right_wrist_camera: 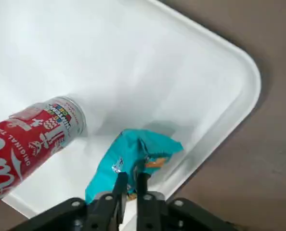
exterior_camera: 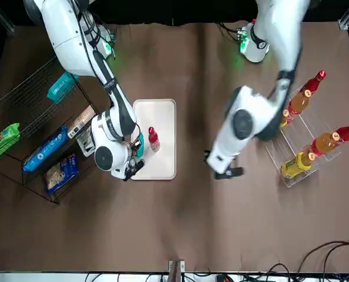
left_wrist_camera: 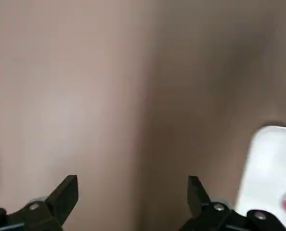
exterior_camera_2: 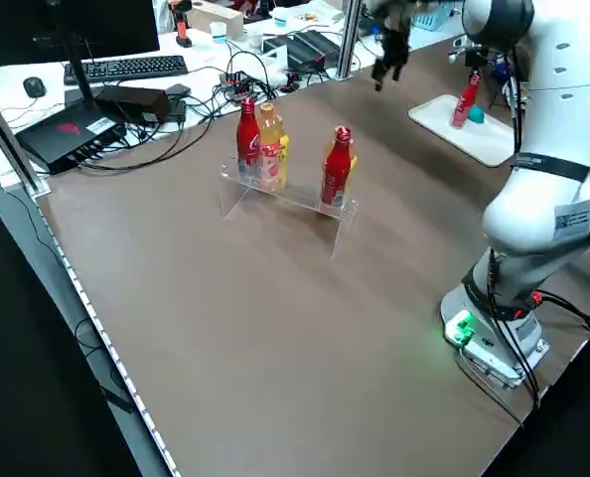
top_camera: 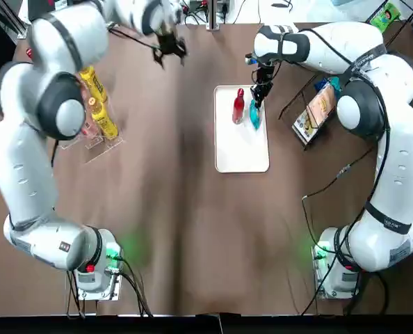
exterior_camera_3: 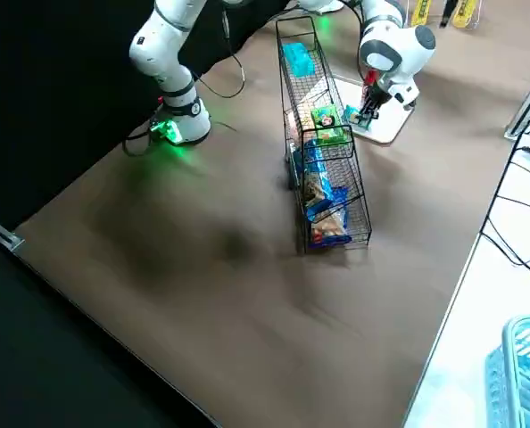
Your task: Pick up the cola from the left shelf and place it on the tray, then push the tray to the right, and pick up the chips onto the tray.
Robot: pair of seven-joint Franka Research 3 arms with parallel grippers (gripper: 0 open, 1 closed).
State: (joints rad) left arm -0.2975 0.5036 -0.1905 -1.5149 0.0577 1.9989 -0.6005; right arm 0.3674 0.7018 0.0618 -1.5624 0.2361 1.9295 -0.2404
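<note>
The red cola bottle (top_camera: 238, 106) stands upright on the white tray (top_camera: 241, 153). Beside it on the tray's right part is a small teal chips bag (top_camera: 254, 115), and my right gripper (top_camera: 259, 99) is shut on its top edge. In the right wrist view the fingers (right_wrist_camera: 120, 185) pinch the teal bag (right_wrist_camera: 133, 156) low over the tray (right_wrist_camera: 133, 57), next to the cola (right_wrist_camera: 37, 130). I cannot tell whether the bag touches the tray. My left gripper (top_camera: 170, 49) hangs open over bare table, far left of the tray, with nothing between its fingers (left_wrist_camera: 68, 192).
A clear stand (top_camera: 99, 142) with yellow and red bottles (top_camera: 95, 104) sits at the left. A wire rack (top_camera: 318, 111) with several snack bags (exterior_camera: 45, 150) stands right of the tray. Cables and desk gear lie beyond the table's far edge (exterior_camera_2: 126, 70).
</note>
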